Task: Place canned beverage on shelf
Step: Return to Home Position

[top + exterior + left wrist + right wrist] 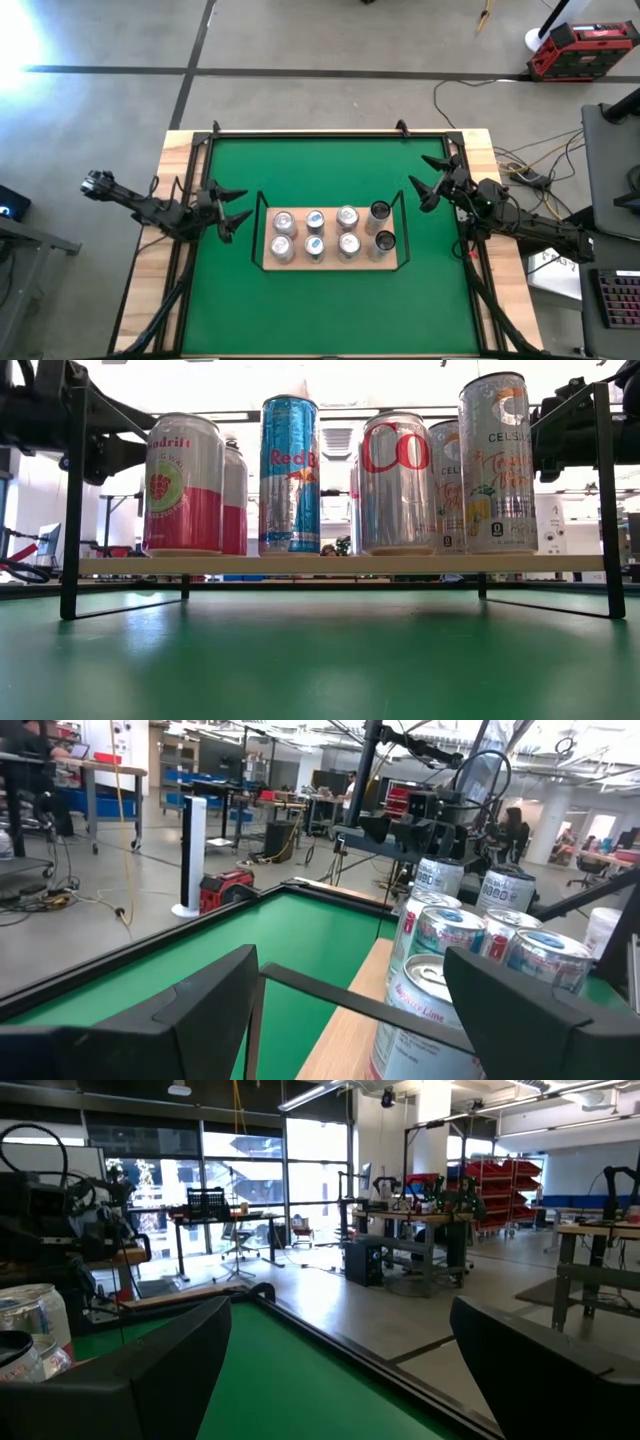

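Cans on shelf, between left gripper and right gripper (jaws agape, empty)

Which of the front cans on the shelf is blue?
The slim Red Bull can, second from the left in the low view, between the white-pink can and the silver-and-red can. It alone is blue-bodied.

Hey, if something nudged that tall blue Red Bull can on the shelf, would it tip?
The Red Bull can is tall and slim, so a high push would probably tip it. Pushed low, it likely slides on the smooth shelf board. The neighbouring Coke can might catch it.
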